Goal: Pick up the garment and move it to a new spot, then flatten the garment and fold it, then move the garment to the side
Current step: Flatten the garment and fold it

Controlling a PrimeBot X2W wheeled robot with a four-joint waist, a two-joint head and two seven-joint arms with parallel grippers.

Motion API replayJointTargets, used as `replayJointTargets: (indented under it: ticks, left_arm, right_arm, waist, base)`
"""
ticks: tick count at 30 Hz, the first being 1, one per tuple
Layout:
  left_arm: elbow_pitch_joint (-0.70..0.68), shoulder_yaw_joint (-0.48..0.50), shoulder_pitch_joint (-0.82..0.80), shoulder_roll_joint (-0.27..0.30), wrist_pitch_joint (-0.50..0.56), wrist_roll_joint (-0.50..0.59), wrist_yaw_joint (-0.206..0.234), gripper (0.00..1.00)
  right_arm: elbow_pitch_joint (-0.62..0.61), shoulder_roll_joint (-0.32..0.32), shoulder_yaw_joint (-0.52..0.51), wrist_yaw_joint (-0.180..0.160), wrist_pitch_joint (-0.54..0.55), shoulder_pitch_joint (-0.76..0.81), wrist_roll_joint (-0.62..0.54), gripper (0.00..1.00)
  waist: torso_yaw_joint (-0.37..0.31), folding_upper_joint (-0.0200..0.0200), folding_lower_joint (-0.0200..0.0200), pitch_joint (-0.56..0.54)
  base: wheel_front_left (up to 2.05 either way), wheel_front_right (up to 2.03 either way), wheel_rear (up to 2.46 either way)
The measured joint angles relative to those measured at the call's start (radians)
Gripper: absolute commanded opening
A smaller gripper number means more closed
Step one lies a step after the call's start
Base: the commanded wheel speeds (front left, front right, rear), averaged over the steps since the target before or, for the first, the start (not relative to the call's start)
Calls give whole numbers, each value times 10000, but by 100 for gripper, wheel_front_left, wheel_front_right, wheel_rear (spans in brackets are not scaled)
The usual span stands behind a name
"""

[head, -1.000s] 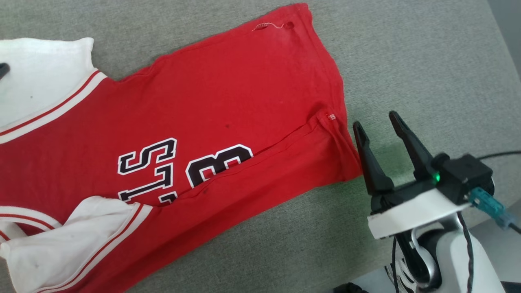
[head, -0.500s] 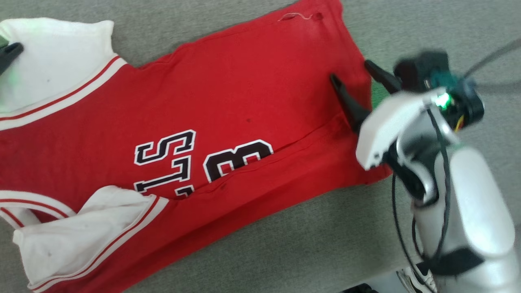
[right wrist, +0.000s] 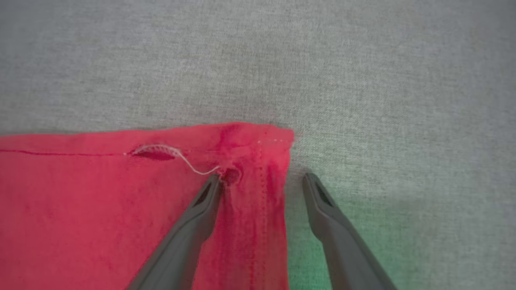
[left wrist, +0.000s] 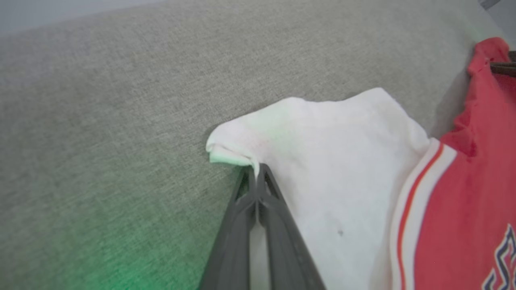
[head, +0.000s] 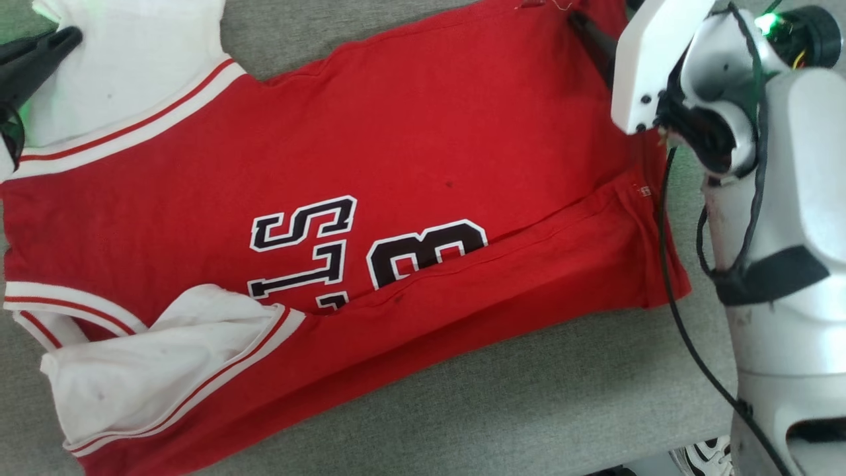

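Note:
The garment, a red jersey with white sleeve panels, striped trim and black-white lettering, lies spread on a grey fabric surface. My left gripper is shut on the edge of the far white sleeve; in the head view it sits at the top left. My right gripper is open and straddles the red hem corner: one finger rests over the red cloth by a small hole and loose thread, the other over bare grey. One dark right finger shows at the top of the head view.
The grey fabric surface runs all around the garment. My pale right forearm with a black cable stands over the right side. A black-and-white shoe shows at the lower right, past the surface's edge.
The head camera has shifted, sliding the garment right in the picture. My right gripper moved from the near right hem up to the far hem corner, staying open. The left gripper shut on the white sleeve.

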Motion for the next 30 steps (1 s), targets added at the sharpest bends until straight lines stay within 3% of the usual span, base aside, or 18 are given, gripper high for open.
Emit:
replayJointTargets:
  ticks: [1,2,3,12,17,20,30]
  left_arm:
    - [4,-59,-51,-50,-40,-33,0,0]
    - [6,-121,-92,-94,-90,-52,0,0]
    - [2,-167,-108,-153,-148,-59,0,0]
    - [-305,-405,-115,-780,-1538,-408,2,0]
    - [-1262,-384,324,-784,-2627,-936,2,0]
    - [-2046,-506,990,-543,-3208,-872,2,0]
    - [-3864,-719,4340,-107,-4587,-531,2,0]
  right_arm:
    - [182,-2,-40,0,38,-141,-15,98]
    - [399,-2,-88,0,123,-270,-17,45]
    - [562,-4,-90,0,178,-375,-29,0]
    - [1032,2,-447,0,-696,-516,-59,0]
    - [587,4,-418,0,-945,164,-73,0]
    - [2,-79,-391,0,-882,912,-38,0]
    - [-3145,-1250,-842,0,79,4833,803,0]
  waist:
    - [39,0,0,3]
    - [73,0,0,-4]
    - [105,0,0,-24]
    - [466,0,0,-584]
    - [774,0,0,-1357]
    - [998,0,0,-1882]
    - [2092,0,0,-3271]
  base:
    - [0,0,0]
    - [0,0,0]
    - [0,0,0]
    - [0,0,0]
    - [0,0,0]
    - [0,0,0]
    - [0,0,0]
